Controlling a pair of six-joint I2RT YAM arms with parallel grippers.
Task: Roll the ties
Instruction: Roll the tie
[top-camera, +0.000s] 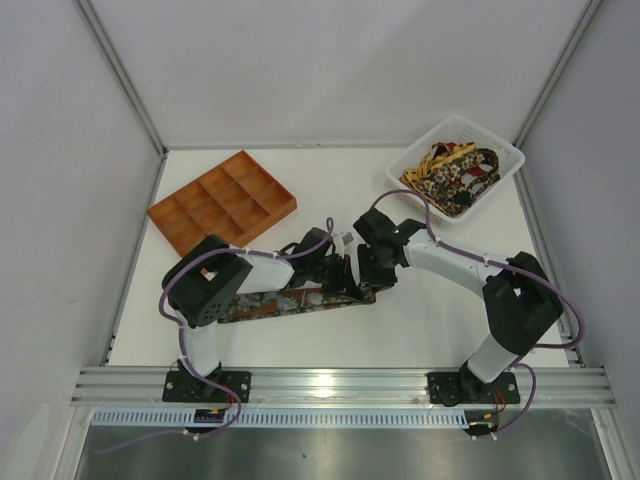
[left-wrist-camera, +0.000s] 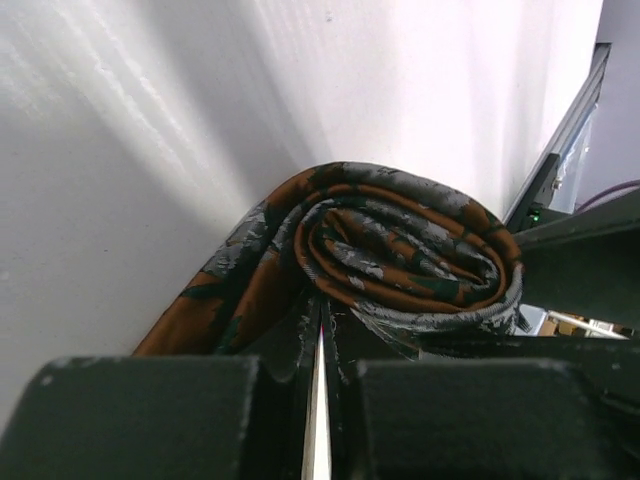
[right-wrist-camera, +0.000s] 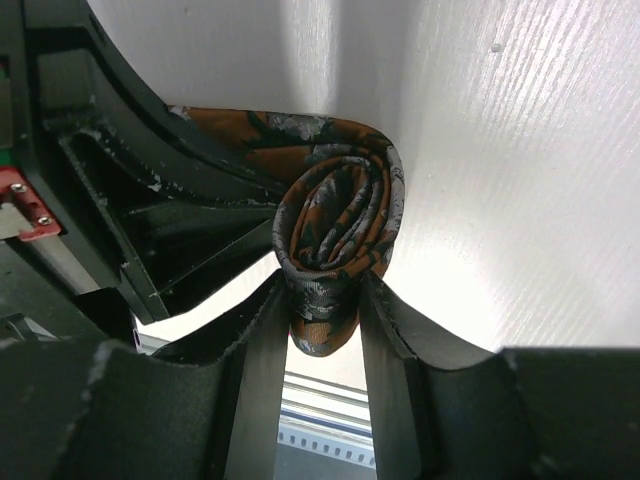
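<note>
A brown, rust-orange and grey patterned tie (top-camera: 290, 303) lies along the near middle of the table, its right end wound into a roll (left-wrist-camera: 400, 250). My left gripper (left-wrist-camera: 322, 320) is shut, its jaws pinched on the tie's fabric at the roll's base. My right gripper (right-wrist-camera: 325, 300) is shut on the roll (right-wrist-camera: 335, 210), one finger on each side of its lower end. In the top view both grippers, left (top-camera: 345, 282) and right (top-camera: 368, 280), meet at the roll. More ties (top-camera: 455, 175) lie heaped in the white basket (top-camera: 505, 160).
An orange compartment tray (top-camera: 222, 200) sits at the back left. The white basket stands at the back right corner. The metal rail (top-camera: 340, 382) runs along the table's near edge. Grey walls enclose the table.
</note>
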